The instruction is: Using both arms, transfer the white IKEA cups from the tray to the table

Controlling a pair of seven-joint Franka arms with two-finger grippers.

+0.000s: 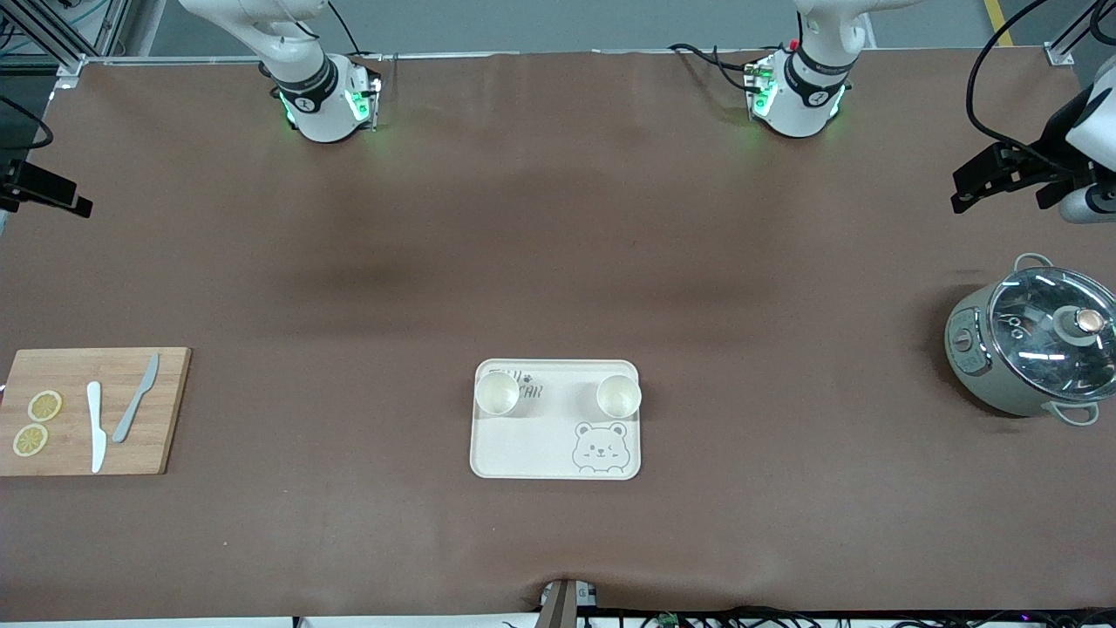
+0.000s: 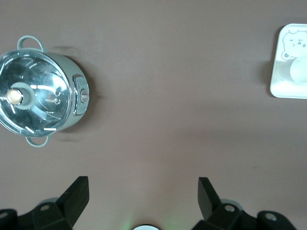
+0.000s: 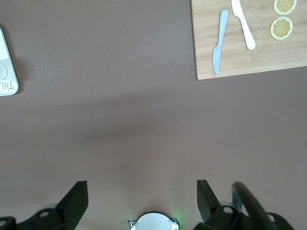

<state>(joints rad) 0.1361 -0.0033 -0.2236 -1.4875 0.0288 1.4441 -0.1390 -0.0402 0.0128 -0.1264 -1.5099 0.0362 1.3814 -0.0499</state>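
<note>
Both cups [image 1: 496, 392] [image 1: 618, 395] are sitting untouched along the tray's [image 1: 523, 453] edge farthest from the front camera, while the left gripper [image 2: 143, 196] and right gripper [image 3: 142, 197] are hanging spread-fingered, empty, over bare table [image 1: 558, 262].

Grey floor [image 1: 558, 22] shows past the table edge, with a yellow line [image 1: 998, 22] and aluminium framing [image 1: 61, 35].

Two cups [image 1: 496, 393] (one tray [image 1: 540, 445])
</note>
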